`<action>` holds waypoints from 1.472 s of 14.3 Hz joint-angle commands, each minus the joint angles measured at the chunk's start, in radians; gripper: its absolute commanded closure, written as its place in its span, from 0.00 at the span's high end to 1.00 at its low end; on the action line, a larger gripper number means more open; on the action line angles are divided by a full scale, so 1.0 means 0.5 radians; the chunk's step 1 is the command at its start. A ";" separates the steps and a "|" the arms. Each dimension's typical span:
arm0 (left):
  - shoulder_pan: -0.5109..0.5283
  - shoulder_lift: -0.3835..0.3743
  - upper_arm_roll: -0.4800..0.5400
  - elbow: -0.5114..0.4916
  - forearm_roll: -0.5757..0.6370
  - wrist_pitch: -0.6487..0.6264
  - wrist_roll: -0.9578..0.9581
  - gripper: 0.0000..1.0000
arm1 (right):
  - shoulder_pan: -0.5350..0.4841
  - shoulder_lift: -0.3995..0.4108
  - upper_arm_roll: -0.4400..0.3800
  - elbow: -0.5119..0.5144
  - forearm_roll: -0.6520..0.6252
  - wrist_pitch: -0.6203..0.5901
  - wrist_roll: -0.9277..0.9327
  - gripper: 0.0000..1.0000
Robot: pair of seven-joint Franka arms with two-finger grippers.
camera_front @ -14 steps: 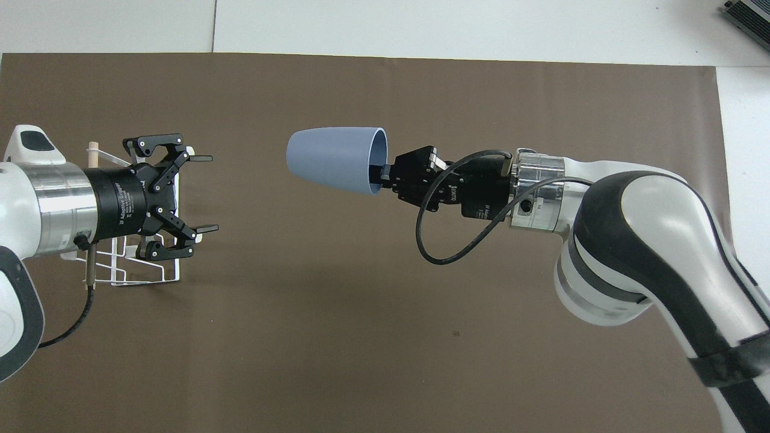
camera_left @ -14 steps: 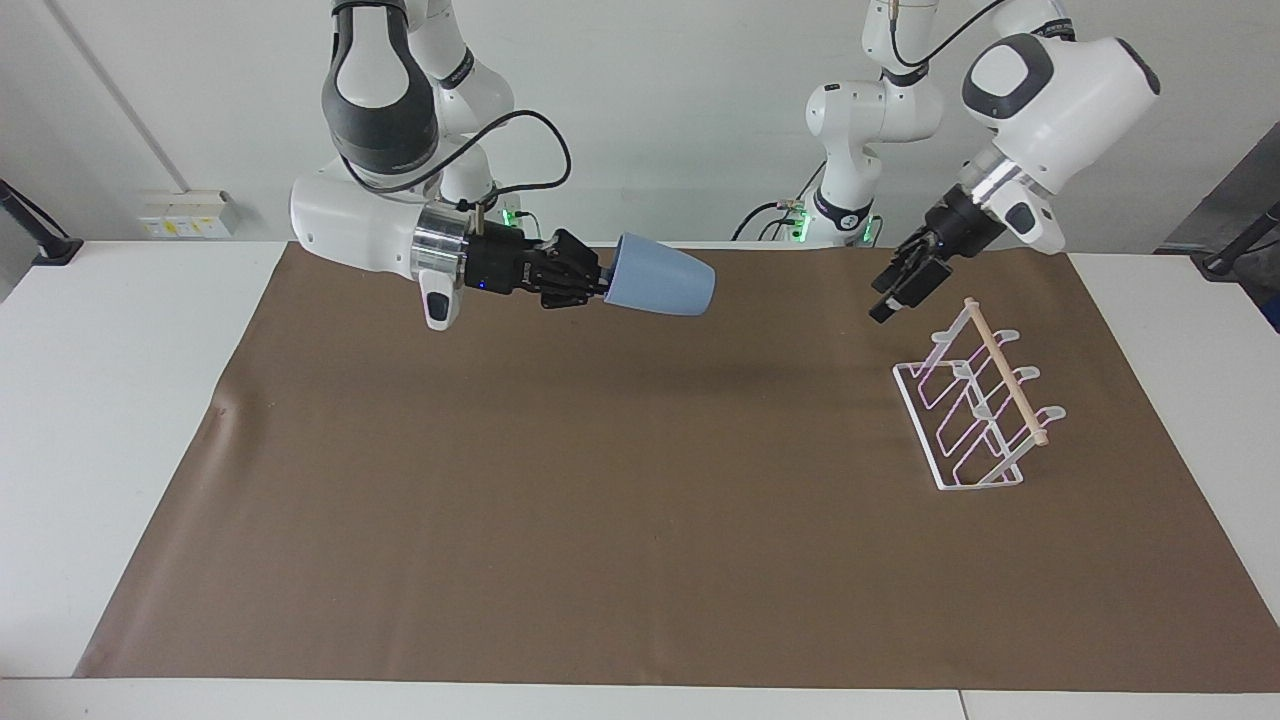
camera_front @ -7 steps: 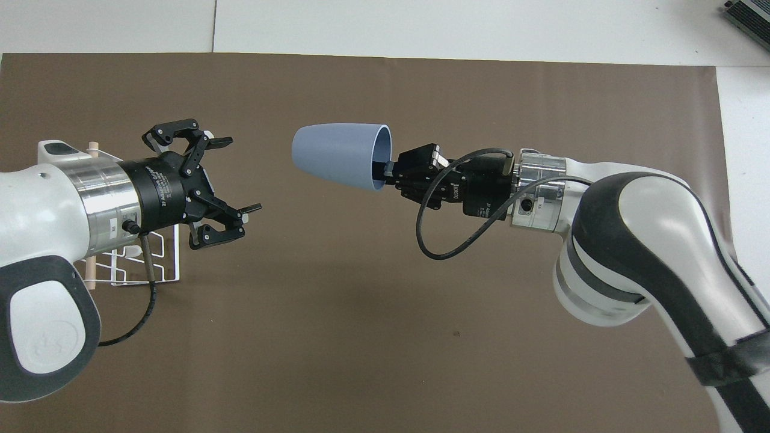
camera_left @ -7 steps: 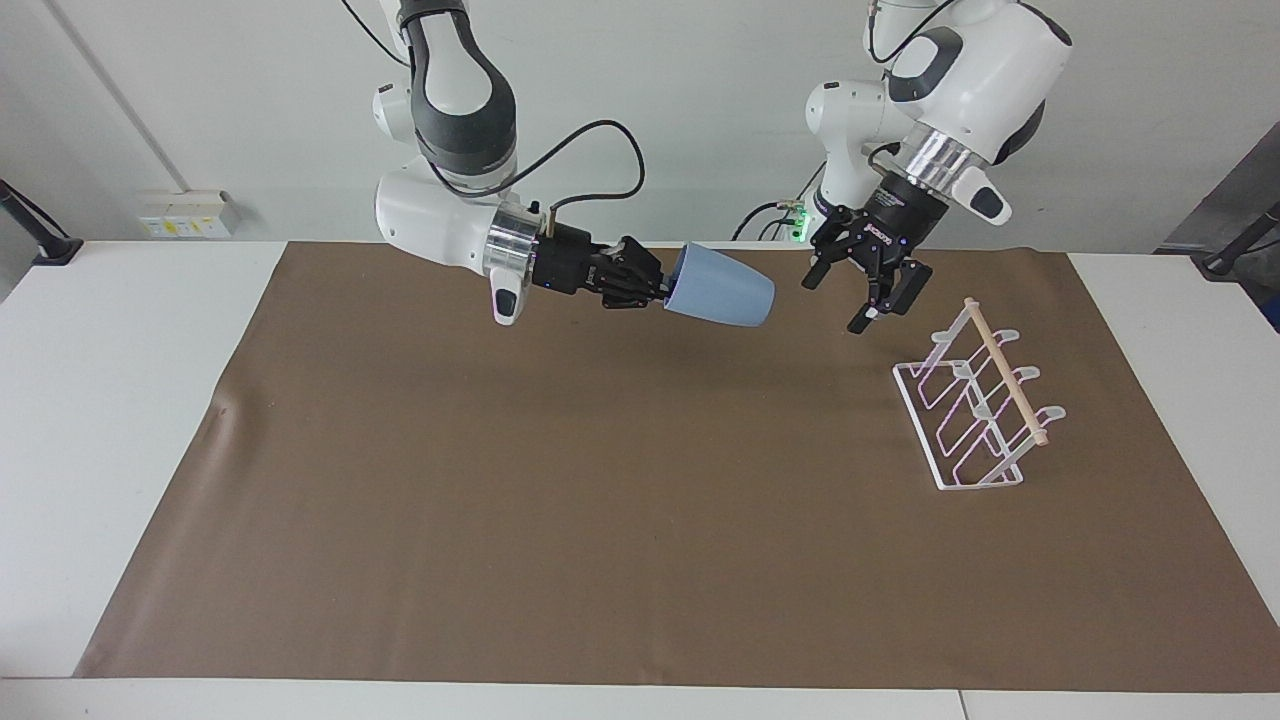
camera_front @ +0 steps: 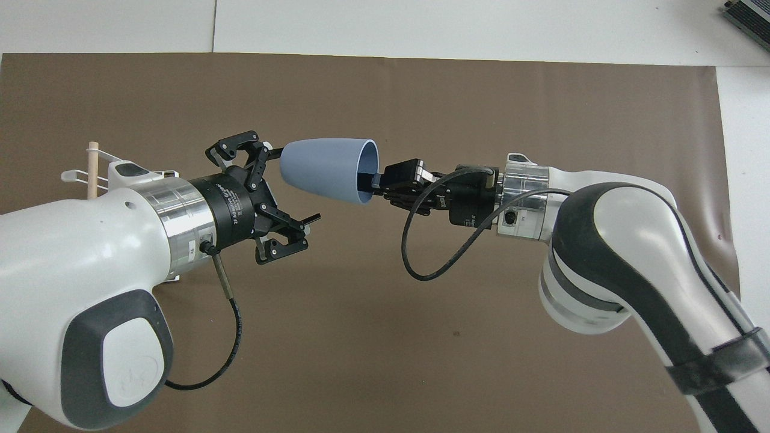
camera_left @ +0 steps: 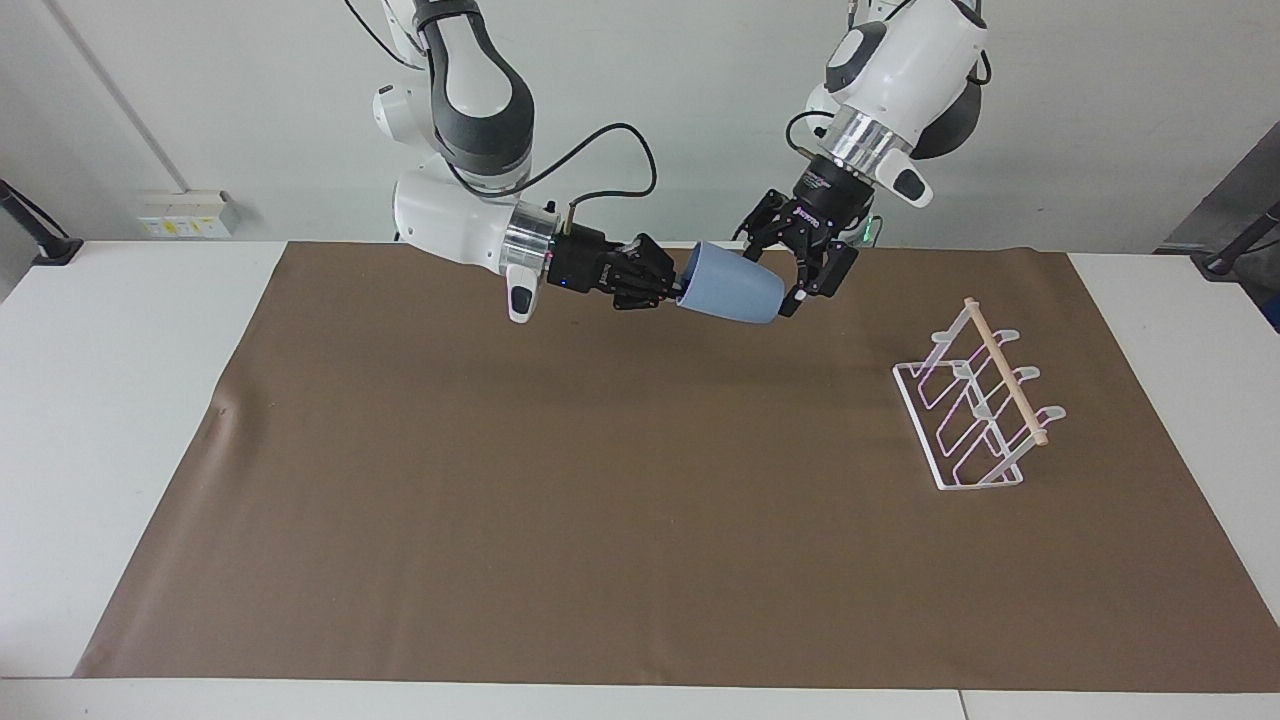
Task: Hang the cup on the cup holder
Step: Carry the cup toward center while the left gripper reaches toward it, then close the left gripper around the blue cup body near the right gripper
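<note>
One light-blue tapered cup lies sideways — pinched at its rim by the right gripper, its base between the spread left gripper fingers.

Right gripper clamped tight, wrist level, arm stretched toward left arm's end. Left gripper spread wide, wrist angled down, facing right gripper.

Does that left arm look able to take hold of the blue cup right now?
Probably yes. The left end effector is open with its fingers either side of the cup's base end. The right end effector grips only the rim end.
</note>
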 commanded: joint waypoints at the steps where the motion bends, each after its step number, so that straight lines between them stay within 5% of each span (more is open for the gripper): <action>1: -0.007 0.012 0.003 0.010 -0.026 0.016 0.009 1.00 | 0.026 -0.047 0.012 -0.051 -0.012 0.074 -0.058 0.00; 11: 0.036 0.033 0.338 0.136 -0.732 -0.490 0.855 1.00 | 0.036 -0.053 0.009 -0.079 -0.015 0.095 -0.328 0.00; 21: -0.062 0.024 0.307 -0.051 -0.797 -0.199 0.871 1.00 | 0.039 -0.078 0.012 -0.140 0.009 0.141 -0.316 0.00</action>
